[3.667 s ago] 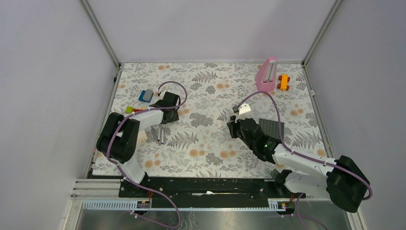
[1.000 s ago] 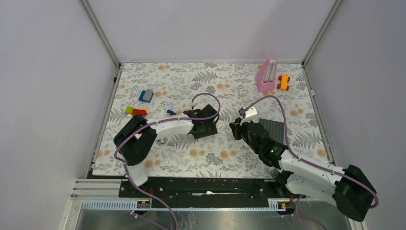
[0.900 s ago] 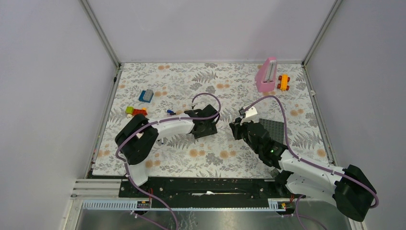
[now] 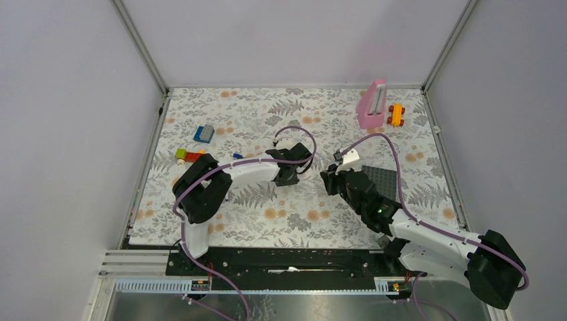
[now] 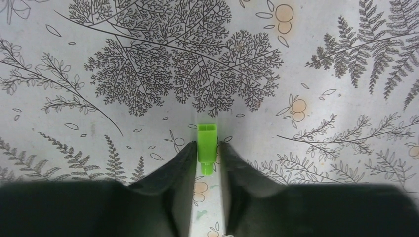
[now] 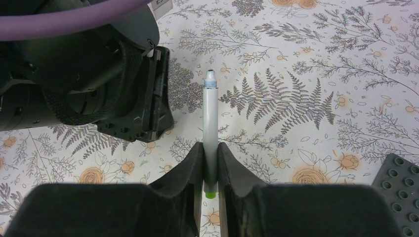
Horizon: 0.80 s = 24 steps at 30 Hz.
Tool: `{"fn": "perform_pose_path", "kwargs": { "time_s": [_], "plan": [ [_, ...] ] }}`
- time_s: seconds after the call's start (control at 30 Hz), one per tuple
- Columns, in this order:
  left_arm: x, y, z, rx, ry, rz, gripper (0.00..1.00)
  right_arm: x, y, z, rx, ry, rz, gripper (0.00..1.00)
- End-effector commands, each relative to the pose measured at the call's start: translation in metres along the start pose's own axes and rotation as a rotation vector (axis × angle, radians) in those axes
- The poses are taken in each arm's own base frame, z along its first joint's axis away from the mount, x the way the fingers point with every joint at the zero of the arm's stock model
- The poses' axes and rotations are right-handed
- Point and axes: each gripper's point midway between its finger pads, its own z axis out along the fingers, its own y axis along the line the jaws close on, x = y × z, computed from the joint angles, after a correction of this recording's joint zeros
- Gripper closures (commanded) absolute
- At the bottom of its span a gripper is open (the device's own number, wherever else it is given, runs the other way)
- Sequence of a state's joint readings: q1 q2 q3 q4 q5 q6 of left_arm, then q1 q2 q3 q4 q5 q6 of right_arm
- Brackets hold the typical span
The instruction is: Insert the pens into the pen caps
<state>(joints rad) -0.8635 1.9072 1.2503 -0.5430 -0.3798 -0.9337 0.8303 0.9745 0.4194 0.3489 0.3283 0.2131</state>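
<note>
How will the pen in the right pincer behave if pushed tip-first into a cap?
The pen looks rigid, unlikely to bend. Gripped near one end by the right pincer, its long overhang may pivot. Smooth round barrel might slip.

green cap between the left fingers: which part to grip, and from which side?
Grip the green cap on its closed half, the near half in the left wrist view, pinching across its two long sides. Come in from behind that end, as the left gripper is lined up. What looks like its open mouth points away from the fingers, so it is probably left free for the pen.
</note>
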Motion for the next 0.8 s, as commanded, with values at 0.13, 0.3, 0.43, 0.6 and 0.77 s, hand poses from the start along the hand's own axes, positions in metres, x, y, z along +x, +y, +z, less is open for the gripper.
{"fn": "perform_pose_path", "kwargs": {
  "time_s": [0.13, 0.3, 0.43, 0.6, 0.77],
  "plan": [
    [-0.006, -0.002, -0.005, 0.005, -0.018, 0.052, 0.85, -0.013, 0.001, 0.0, -0.004, -0.052, 0.015, 1.0],
    [0.002, 0.011, -0.019, 0.022, -0.005, 0.059, 0.85, -0.014, 0.001, 0.0, -0.004, -0.053, 0.014, 1.0],
    [0.019, 0.029, -0.031, 0.037, 0.027, 0.072, 0.85, -0.014, 0.001, 0.0, -0.004, -0.051, 0.013, 1.0],
    [0.032, 0.054, -0.045, 0.041, 0.036, 0.079, 0.8, -0.014, 0.001, 0.001, -0.004, -0.053, 0.015, 1.0],
    [0.034, 0.07, -0.05, 0.025, 0.011, 0.093, 0.68, -0.014, 0.001, 0.0, -0.005, -0.052, 0.014, 1.0]
  ]
}}
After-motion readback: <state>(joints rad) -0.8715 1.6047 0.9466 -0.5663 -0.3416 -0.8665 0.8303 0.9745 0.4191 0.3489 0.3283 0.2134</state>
